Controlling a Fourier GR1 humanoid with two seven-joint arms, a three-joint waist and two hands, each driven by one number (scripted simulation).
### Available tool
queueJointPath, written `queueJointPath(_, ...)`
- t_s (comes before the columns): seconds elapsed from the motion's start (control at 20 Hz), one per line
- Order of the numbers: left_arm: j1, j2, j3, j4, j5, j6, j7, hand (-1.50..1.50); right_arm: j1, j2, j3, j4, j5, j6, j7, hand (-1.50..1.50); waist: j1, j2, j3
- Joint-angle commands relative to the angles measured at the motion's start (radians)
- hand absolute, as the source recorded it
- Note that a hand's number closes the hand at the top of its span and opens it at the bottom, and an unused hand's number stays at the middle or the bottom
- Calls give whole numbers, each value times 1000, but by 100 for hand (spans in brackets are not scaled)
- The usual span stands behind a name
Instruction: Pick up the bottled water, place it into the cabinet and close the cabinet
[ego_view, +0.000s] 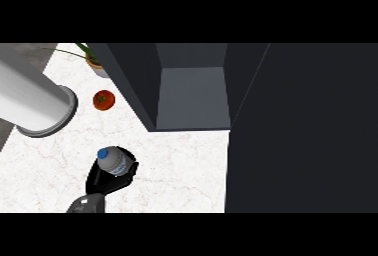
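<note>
Your left hand (111, 177) has its fingers (133, 169) curled round the bottle (112, 160), cap up; the open cabinet (193, 95) lies ahead and to the right. Right hand unseen.

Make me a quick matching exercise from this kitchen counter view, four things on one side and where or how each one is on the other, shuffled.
Things:
1. bottled water
2. tomato
3. cabinet
4. potted plant

Places or states:
A. open, nothing seen inside
B. at the counter's far edge
C. held in the left hand
D. lying on the counter between the plant and the bottle

Pairs: 1-C, 2-D, 3-A, 4-B
</note>
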Motion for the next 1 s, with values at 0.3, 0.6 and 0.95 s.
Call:
queueJointPath(0.3,39,-60,80,42,95,42,-114,150,11,-23,-12,-92,-45,-3,53,-150,13,2,-7)
queueJointPath(0.6,1,-74,19,29,107,59,-136,150,-36,-1,5,-78,-27,-26,76,-150,11,1,-6)
queueJointPath(0.95,6,-75,-129,-91,250,43,-15,150,12,-14,1,-93,-49,-18,74,-150,17,-4,-5)
